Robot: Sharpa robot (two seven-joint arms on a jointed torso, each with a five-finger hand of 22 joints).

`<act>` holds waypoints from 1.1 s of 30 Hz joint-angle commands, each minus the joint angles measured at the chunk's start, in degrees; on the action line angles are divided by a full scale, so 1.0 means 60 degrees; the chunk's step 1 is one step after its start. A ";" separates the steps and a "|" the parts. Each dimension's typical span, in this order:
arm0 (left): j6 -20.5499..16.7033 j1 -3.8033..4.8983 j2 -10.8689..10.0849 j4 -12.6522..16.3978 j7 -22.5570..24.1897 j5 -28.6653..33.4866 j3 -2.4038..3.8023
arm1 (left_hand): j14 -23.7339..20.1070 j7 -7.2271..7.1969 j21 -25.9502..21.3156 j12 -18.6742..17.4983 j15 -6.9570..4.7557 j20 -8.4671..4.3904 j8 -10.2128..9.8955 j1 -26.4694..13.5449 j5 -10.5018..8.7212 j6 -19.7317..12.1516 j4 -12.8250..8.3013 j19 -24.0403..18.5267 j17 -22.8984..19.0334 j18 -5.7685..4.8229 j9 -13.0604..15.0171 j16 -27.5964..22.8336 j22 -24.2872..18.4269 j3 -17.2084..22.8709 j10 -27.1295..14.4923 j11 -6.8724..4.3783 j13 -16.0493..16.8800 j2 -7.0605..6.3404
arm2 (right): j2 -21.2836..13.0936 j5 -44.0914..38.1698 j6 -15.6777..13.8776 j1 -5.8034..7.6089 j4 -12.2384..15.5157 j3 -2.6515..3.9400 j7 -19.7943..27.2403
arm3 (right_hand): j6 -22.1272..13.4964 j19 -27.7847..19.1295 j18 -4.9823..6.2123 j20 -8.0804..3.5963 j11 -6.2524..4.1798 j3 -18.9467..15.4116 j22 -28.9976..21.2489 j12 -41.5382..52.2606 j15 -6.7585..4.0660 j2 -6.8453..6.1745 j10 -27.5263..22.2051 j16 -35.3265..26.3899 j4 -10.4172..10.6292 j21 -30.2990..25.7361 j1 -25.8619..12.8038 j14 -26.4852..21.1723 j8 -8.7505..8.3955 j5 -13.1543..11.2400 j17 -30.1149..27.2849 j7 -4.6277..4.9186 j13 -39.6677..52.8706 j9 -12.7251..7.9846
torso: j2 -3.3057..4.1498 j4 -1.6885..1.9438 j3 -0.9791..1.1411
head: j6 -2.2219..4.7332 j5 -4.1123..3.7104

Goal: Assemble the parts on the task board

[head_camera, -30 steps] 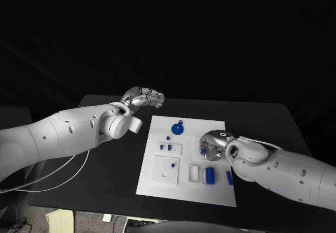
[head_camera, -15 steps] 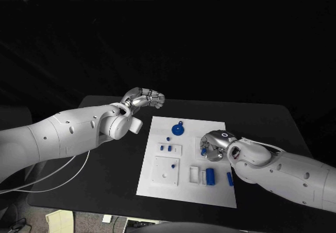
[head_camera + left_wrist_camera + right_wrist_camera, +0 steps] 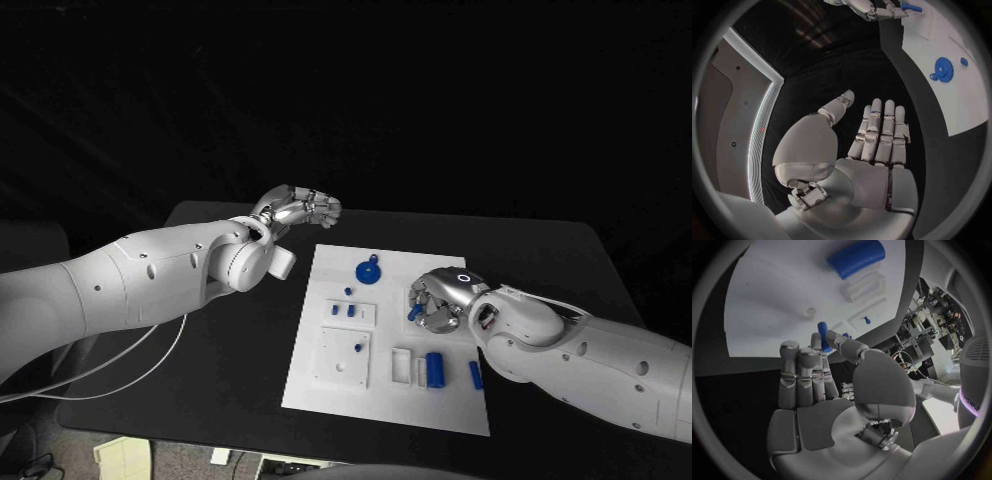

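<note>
Head view: compared with a second ago the whole picture has shifted slightly, and both arms sit much as before. The left hand [image 3: 299, 208] hovers past the task board's [image 3: 389, 400] far left corner, holding nothing. The right hand [image 3: 437, 298] pinches one small blue peg [image 3: 415, 312] over the board's middle. On the board lie one blue disc [image 3: 368, 269], four tiny pegs [image 3: 342, 310] and two blue cylinders [image 3: 437, 367].

Left wrist view: fingers straight, together, thumb apart.

Right wrist view: thumb and finger grip the peg.
</note>
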 commanded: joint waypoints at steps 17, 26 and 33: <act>0.0099 0.0007 0.0062 -0.0004 0.0084 0.0043 0.0007 | 0.0063 0.0043 -0.0054 -0.0030 0.0023 -0.0015 0.0067 -0.0029 0.0007 -0.0032 0.0034 0.0074 0.0017 0.0186 -0.0016 -0.0062 0.0016 -0.0037 0.0014 0.0046 -0.0017 0.0026 | 0.0622 0.0186 0.0290 -0.0009 0.0705 0.0009 0.0149 | 0.0169 0.0093 0.0664 -0.0015 -0.0026 0.0023 0.0187 0.0032 -0.0017 0.0069 -0.0064 0.0064 -0.0053 0.0063 -0.0070 0.0074 0.0154 -0.0024 0.0017 0.0068 0.0028 0.0173 | -0.0003 -0.0006 -0.0008 | -0.0124 0.0216; 0.0116 0.0008 0.0137 -0.0014 0.0072 0.0044 0.0008 | 0.0064 0.0043 -0.0059 -0.0030 0.0022 -0.0014 0.0069 -0.0029 0.0006 -0.0031 0.0037 0.0075 0.0021 0.0186 -0.0017 -0.0067 0.0020 -0.0039 0.0015 0.0044 -0.0019 0.0025 | 0.1351 -0.0059 0.0659 -0.0052 0.0767 -0.0095 0.0051 | 0.0160 0.0086 0.0664 -0.0015 -0.0021 0.0023 0.0186 0.0014 -0.0012 0.0119 -0.0075 0.0064 -0.0095 0.0072 -0.0118 0.0069 0.0135 -0.0017 0.0024 0.0074 0.0049 0.0168 | 0.0002 0.0020 -0.0023 | -0.0187 0.0333; 0.0130 0.0008 0.0201 -0.0019 0.0065 0.0045 0.0008 | 0.0065 0.0043 -0.0063 -0.0029 0.0022 -0.0014 0.0070 -0.0031 0.0004 -0.0032 0.0041 0.0075 0.0024 0.0185 -0.0019 -0.0071 0.0022 -0.0040 0.0015 0.0043 -0.0022 0.0024 | 0.1832 -0.0346 0.0885 -0.0203 0.0465 -0.0365 -0.0058 | 0.0160 0.0075 0.0664 -0.0014 -0.0018 0.0019 0.0187 0.0001 -0.0009 0.0159 -0.0078 0.0062 -0.0150 0.0080 -0.0152 0.0065 0.0123 -0.0011 0.0027 0.0076 0.0069 0.0166 | 0.0009 0.0033 -0.0016 | -0.0232 0.0442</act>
